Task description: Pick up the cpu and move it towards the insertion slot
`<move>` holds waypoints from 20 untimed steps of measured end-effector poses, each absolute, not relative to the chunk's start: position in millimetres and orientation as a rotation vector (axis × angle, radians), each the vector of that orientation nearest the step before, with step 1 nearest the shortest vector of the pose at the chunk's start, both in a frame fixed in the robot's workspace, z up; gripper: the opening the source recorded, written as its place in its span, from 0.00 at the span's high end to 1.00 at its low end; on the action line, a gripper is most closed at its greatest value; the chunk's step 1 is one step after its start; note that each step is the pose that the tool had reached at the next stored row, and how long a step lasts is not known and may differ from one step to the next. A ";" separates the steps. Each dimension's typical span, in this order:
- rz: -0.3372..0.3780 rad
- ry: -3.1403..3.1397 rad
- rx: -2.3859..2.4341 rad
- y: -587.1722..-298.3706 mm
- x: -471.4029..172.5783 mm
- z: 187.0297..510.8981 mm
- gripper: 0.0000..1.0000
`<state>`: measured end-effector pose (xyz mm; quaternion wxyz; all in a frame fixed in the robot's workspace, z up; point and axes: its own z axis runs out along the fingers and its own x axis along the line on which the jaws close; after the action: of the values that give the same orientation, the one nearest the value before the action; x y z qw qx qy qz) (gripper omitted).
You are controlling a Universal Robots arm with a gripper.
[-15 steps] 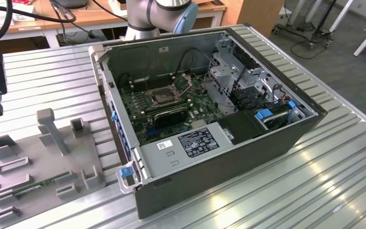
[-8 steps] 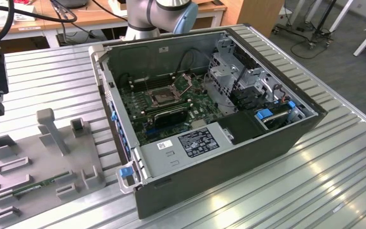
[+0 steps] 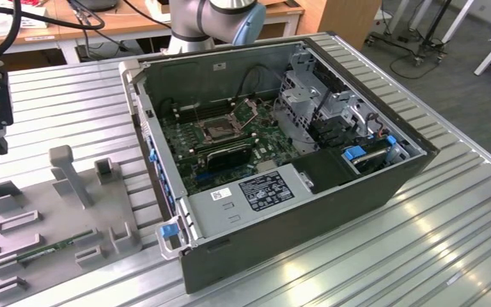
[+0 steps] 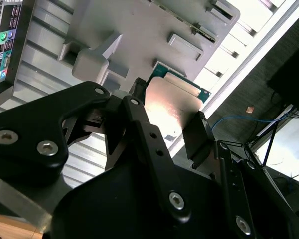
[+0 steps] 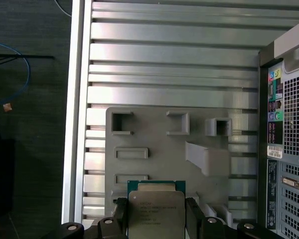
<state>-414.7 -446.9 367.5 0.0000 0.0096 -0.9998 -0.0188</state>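
Silvery cpu sits clamped in the black claw, over the grey tray, well away from the insertion slot.

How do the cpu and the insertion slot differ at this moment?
The cpu is held between the gripper's fingers by the grey holder plate; the insertion slot sits in the green board inside the open computer case. The cpu shows a pale metal top; the insertion slot has a silver frame around a dark centre. Both are square.
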 end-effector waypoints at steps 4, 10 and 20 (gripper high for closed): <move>-0.059 -3.141 0.030 -446.9 -413.8 367.7 0.45; -0.059 -3.141 0.030 -446.8 -410.1 367.5 0.45; -0.059 -3.141 0.030 -446.9 -410.0 373.2 0.45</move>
<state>-410.0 -446.9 373.2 0.0000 0.0095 -0.9998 -0.0188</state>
